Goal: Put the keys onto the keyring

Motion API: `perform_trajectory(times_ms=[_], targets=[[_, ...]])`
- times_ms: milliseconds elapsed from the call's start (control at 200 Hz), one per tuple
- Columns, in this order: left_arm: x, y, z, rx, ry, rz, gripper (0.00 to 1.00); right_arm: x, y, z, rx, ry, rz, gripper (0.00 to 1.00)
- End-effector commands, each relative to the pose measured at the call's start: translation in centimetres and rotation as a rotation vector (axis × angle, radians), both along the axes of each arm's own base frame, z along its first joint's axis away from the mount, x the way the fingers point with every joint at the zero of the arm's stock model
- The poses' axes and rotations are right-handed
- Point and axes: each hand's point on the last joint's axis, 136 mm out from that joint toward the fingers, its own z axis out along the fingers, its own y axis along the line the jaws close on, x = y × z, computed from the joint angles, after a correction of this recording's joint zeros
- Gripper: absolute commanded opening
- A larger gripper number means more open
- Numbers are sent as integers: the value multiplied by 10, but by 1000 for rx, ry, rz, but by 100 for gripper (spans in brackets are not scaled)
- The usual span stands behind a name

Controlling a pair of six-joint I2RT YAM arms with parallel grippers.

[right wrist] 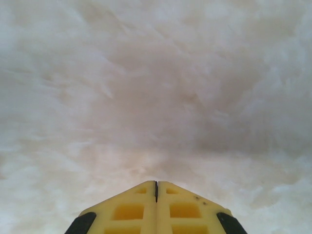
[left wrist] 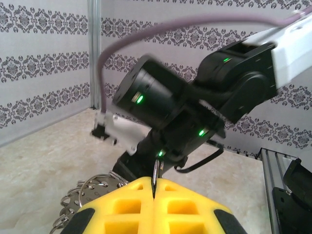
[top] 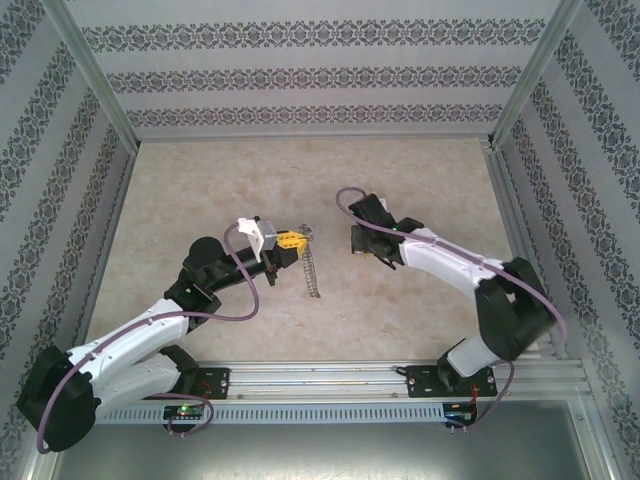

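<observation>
Yellow left tool (left wrist: 154, 184); keyring (left wrist: 95, 184) — silvery

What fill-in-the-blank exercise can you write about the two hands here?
1. The left hand is shut on the thin dark grey metal ____ with silvery dangling pieces.
2. From above, it appears ____ the two hands.
3. The right hand, its yellow fingers shut, faces the pale ____.
Missing words: keyring; between; table

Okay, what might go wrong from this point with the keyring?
1. The left gripper pinches the keyring by one thin loop, the rest dangling; it may swing or slip out.
2. The right gripper is shut flush, facing the table; it may be holding nothing.
</observation>
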Motion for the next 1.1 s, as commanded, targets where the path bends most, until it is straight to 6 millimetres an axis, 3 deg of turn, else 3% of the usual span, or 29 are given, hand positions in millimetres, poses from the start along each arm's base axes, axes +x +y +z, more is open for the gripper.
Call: perform_trajectory(times_ms=[0, 200, 520, 739, 1094], targets=[[-6, -7, 16, -19, -42, -36, 0, -5, 21, 31, 165, -105, 150, 0], [-3, -13, 8, 17, -26, -54, 0, -17, 29, 82, 485, -245, 303, 0], [-11, -30, -5, 78, -42, -144, 0, -64, 43, 153, 694, -437, 597, 0], [-19, -37, -7, 107, -51, -185, 0, -90, 42, 171, 722, -511, 684, 0], [-30, -53, -5, 162, -64, -234, 0, -120, 42, 174, 721, -580, 745, 0]])
